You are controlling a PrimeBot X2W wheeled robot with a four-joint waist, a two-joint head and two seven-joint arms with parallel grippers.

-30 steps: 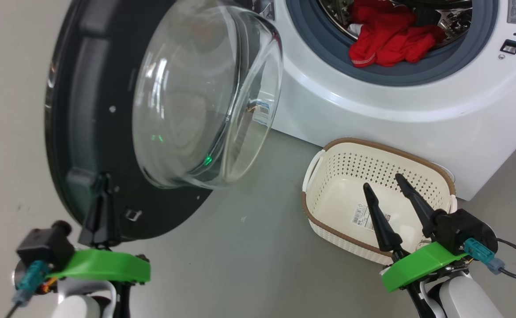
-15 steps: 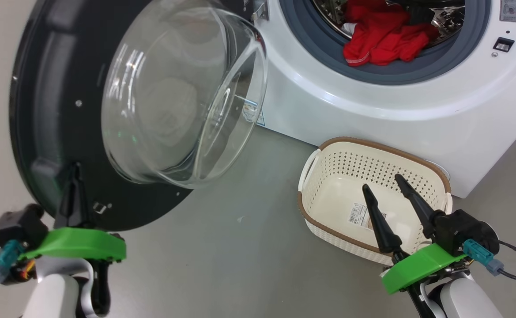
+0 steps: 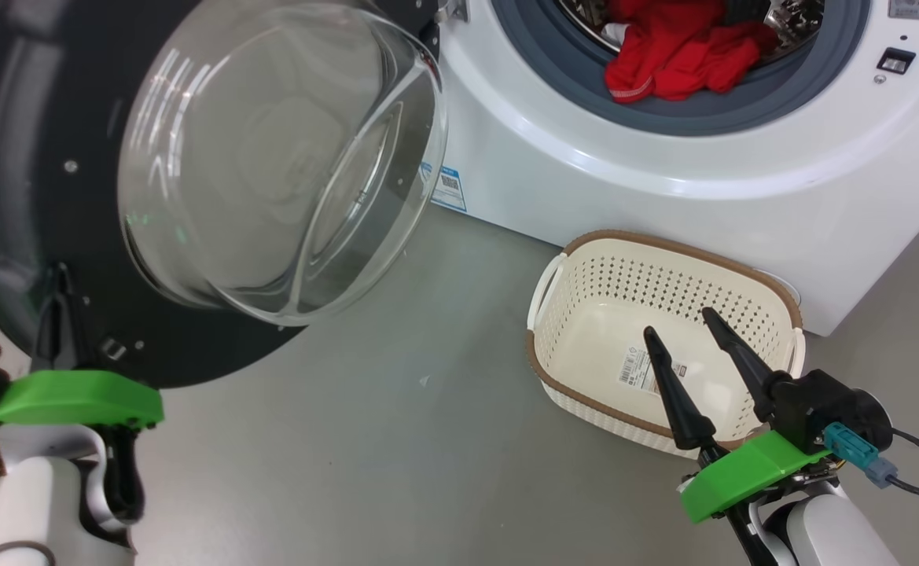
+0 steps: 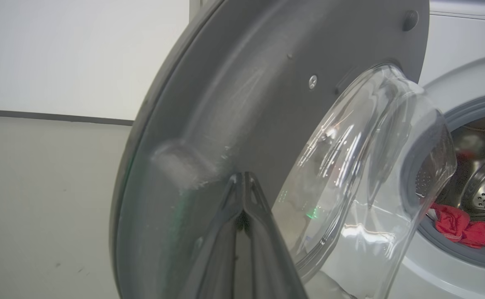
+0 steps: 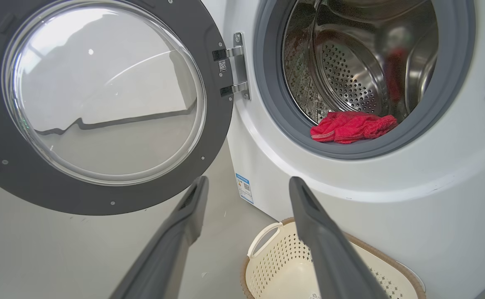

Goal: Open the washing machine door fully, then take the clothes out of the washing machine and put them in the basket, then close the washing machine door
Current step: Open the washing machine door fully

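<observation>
- Two fingers of our left gripper [image 3: 56, 277] are pinched together with nothing between them. Their tips rest against the dark inner face of the door [image 3: 3, 157], near its free edge and far from the hinge [image 5: 236, 70].
- Our right gripper [image 3: 681, 324] stands wide open and empty above the basket [image 3: 663, 248], which sits just beside the washing machine [image 3: 585, 181].
- We see the red clothes [image 3: 679, 55] lying at the mouth of the drum [image 5: 350, 62].
- To finish opening, we should push out at the rim and follow the door's arc. We should also stay off the glass bowl [image 3: 270, 157], since the tips could slide on that glossy face.
- We judge the wall [image 4: 80, 54] behind the door will limit the swing.
- Bare floor [image 3: 388, 440] between door and basket leaves us room to reach the drum.
</observation>
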